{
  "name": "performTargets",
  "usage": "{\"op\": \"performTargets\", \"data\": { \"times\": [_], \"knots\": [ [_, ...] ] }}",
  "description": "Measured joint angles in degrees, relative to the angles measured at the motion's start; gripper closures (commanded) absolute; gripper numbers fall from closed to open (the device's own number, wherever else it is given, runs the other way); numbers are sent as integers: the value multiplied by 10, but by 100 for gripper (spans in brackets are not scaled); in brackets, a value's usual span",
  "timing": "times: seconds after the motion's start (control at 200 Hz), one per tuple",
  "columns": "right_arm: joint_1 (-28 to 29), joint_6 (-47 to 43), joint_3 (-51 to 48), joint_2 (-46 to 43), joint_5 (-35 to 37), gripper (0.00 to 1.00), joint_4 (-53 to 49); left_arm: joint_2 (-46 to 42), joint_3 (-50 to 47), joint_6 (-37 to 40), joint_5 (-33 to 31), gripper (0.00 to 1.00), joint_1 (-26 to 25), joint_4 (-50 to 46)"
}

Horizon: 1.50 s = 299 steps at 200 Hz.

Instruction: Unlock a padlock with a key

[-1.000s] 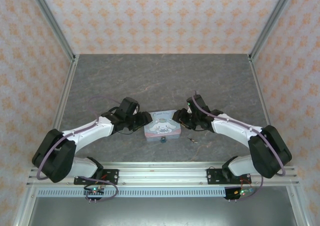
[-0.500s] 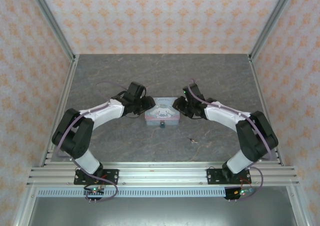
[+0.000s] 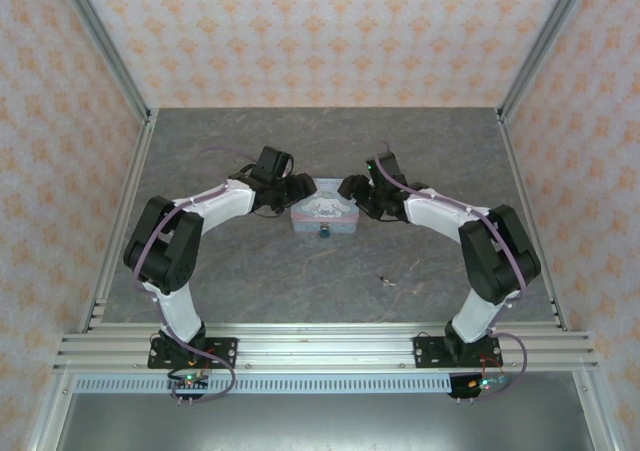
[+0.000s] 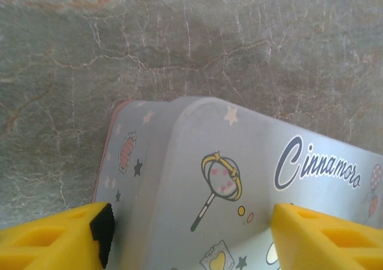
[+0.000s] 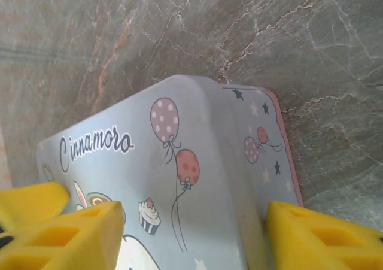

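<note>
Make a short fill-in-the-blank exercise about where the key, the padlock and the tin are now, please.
1. The key lies on the table, on the ___ arm's side.
2. Of the key and the padlock, the one at the edge of the tin is the ___.
3. In both wrist views, the jaws are coloured ___.
Missing words: right; padlock; yellow.

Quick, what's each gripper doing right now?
Left gripper: jaws wide apart over the tin, holding nothing.
Right gripper: the same, at its other end.
</note>
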Motion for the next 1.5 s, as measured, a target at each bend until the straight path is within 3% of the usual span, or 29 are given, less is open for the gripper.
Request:
{"op": "performTargets", "data": {
  "times": [0.21, 0.31, 0.385, 0.761, 0.996, 1.221, 1.496],
  "knots": [
    [-16, -15, -38, -67, -21, 23, -7, -37, -21, 23, 15, 1, 23, -20],
    [-23, -38, -38, -101, -18, 13, -26, -90, -24, 41, 7, 0, 34, -48],
    [-25, -57, -38, -121, -9, 0, -43, -134, -24, 54, -3, 0, 34, -61],
    [-37, -138, -79, -257, 63, 0, -100, -250, -27, 85, -70, 0, 33, -161],
    [-40, -202, -86, -261, 8, 32, -178, -329, -75, 72, -79, 0, 33, -183],
    [9, -253, -93, -251, 35, 38, -298, -382, -127, 17, -98, 0, 32, -199],
    [49, -263, -130, -245, 66, 46, -340, -407, -140, -20, -102, 0, 25, -212]
  ]
}}
